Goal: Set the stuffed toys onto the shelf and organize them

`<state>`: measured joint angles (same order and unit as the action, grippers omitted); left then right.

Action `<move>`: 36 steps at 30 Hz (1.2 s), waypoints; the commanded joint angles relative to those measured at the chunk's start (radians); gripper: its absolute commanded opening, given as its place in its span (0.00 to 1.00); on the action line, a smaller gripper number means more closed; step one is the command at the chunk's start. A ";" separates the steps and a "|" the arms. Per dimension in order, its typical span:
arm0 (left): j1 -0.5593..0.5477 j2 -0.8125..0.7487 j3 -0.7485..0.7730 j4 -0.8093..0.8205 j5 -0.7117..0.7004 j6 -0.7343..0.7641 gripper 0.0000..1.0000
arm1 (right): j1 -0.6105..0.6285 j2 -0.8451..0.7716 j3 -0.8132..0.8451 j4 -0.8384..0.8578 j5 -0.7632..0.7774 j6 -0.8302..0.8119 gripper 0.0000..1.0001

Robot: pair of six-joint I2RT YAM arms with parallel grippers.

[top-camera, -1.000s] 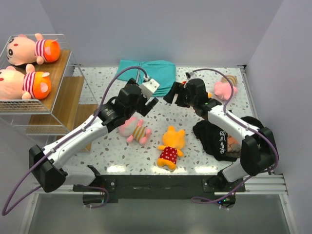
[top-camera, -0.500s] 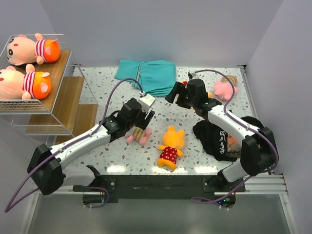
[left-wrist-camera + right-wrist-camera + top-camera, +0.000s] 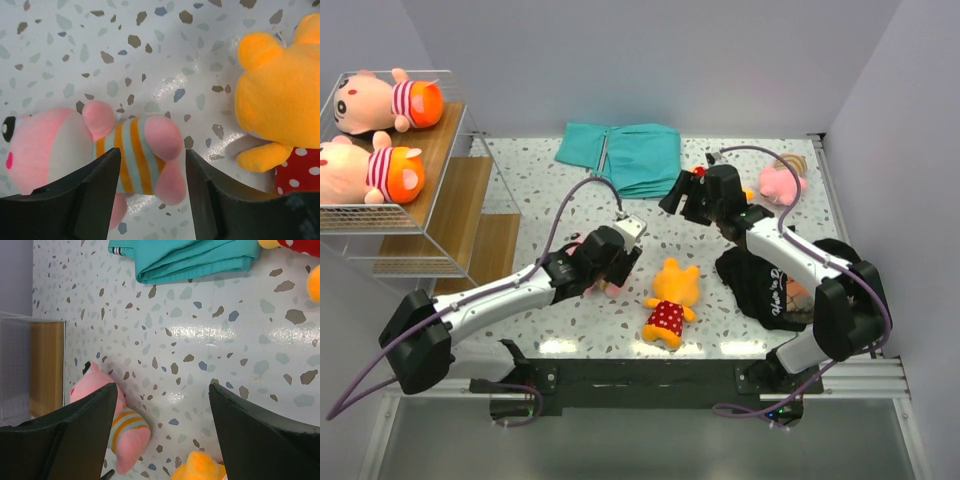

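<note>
A pink stuffed toy with an orange-striped shirt [image 3: 135, 150] lies on the table. My left gripper [image 3: 152, 155] is open and low over it, its fingers either side of the striped body and legs. From above, the left gripper [image 3: 607, 268] hides most of that toy. An orange toy in a red dotted dress [image 3: 670, 300] lies just to the right. Another pink toy [image 3: 778, 182] lies at the far right. Two pink toys [image 3: 380, 100] [image 3: 375, 170] lie on the top of the shelf [image 3: 450, 215]. My right gripper [image 3: 672, 196] is open and empty, hovering above the table.
A teal cloth [image 3: 625, 152] lies at the back middle. A black garment with white lettering [image 3: 770, 285] lies at the right, with something peach [image 3: 798, 293] partly under it. The shelf's lower wood boards [image 3: 485, 245] stand at the left.
My left gripper has swung toward the near side and come down over the pink striped toy, which it now straddles. The right arm has barely moved.
</note>
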<state>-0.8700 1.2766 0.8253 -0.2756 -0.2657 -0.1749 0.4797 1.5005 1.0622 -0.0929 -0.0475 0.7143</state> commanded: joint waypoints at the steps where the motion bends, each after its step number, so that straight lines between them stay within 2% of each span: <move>1: -0.035 0.038 -0.047 0.025 -0.041 -0.077 0.59 | 0.005 -0.034 -0.007 0.033 0.011 -0.006 0.78; 8: -0.061 0.162 -0.118 0.133 -0.072 -0.058 0.63 | 0.005 -0.042 -0.018 0.048 0.015 -0.010 0.78; 10: -0.063 0.199 -0.088 0.119 -0.078 -0.052 0.61 | 0.005 -0.046 -0.018 0.048 0.020 -0.016 0.78; 13: -0.078 0.230 -0.052 0.104 -0.084 -0.017 0.44 | 0.005 -0.051 -0.015 0.048 0.018 -0.016 0.78; 14: -0.078 0.236 -0.034 0.095 -0.090 -0.017 0.22 | 0.005 -0.052 -0.015 0.045 0.015 -0.016 0.78; 15: -0.078 0.236 -0.023 0.067 -0.113 -0.015 0.10 | 0.005 -0.060 -0.013 0.044 0.018 -0.018 0.78; 16: -0.078 0.236 -0.011 0.047 -0.124 -0.018 0.02 | 0.005 -0.063 -0.014 0.044 0.020 -0.019 0.78; 17: -0.078 0.231 0.020 0.024 -0.136 -0.021 0.00 | 0.005 -0.069 -0.016 0.045 0.021 -0.018 0.78; 22: -0.080 0.196 0.132 -0.151 -0.254 0.018 0.00 | 0.004 -0.091 -0.031 0.061 0.040 -0.023 0.78; 24: -0.080 0.193 0.221 -0.233 -0.330 0.052 0.00 | 0.005 -0.085 -0.034 0.073 0.032 -0.019 0.78; 26: -0.080 0.211 0.324 -0.292 -0.397 0.115 0.00 | 0.003 -0.074 -0.030 0.081 0.006 -0.013 0.78; 27: -0.081 0.222 0.360 -0.348 -0.474 0.136 0.00 | 0.005 -0.072 -0.027 0.079 -0.002 -0.013 0.78; 30: -0.063 0.242 0.460 -0.381 -0.576 0.256 0.00 | 0.004 -0.082 -0.039 0.088 -0.015 -0.006 0.78; 36: 0.061 0.204 0.564 -0.324 -0.503 0.409 0.00 | 0.005 -0.089 -0.044 0.110 -0.037 -0.009 0.78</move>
<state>-0.8719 1.5135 1.3308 -0.5999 -0.7223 0.0975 0.4797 1.4384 1.0206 -0.0360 -0.0666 0.7044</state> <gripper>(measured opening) 0.038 0.778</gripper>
